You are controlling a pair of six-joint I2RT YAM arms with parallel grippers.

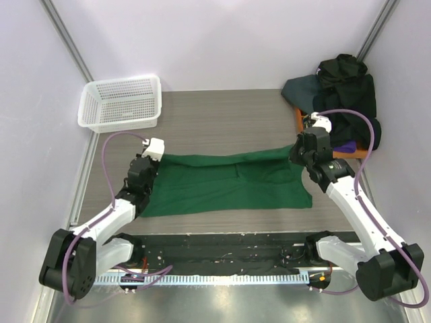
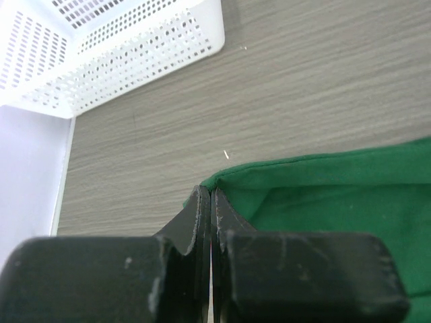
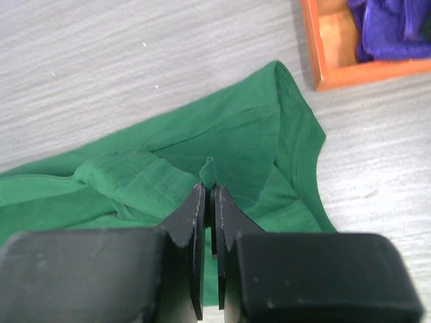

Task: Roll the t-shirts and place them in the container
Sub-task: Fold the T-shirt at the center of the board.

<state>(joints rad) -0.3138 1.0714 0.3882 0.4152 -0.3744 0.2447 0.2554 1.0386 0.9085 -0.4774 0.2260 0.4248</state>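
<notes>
Tension holds the green t-shirt point(image 1: 222, 182) flat: my right gripper point(image 3: 210, 195) pinches its fold, while my left gripper point(image 2: 206, 202), closed toward the table's point(image 1: 222, 114) left edge, seemingly clamps the hem.

Soft matt green cloth t-shirt point(image 1: 229, 183), grey wood-grain table point(image 1: 222, 114), perforated white plastic basket point(image 1: 121, 102), orange wooden tray point(image 3: 377, 74).
</notes>
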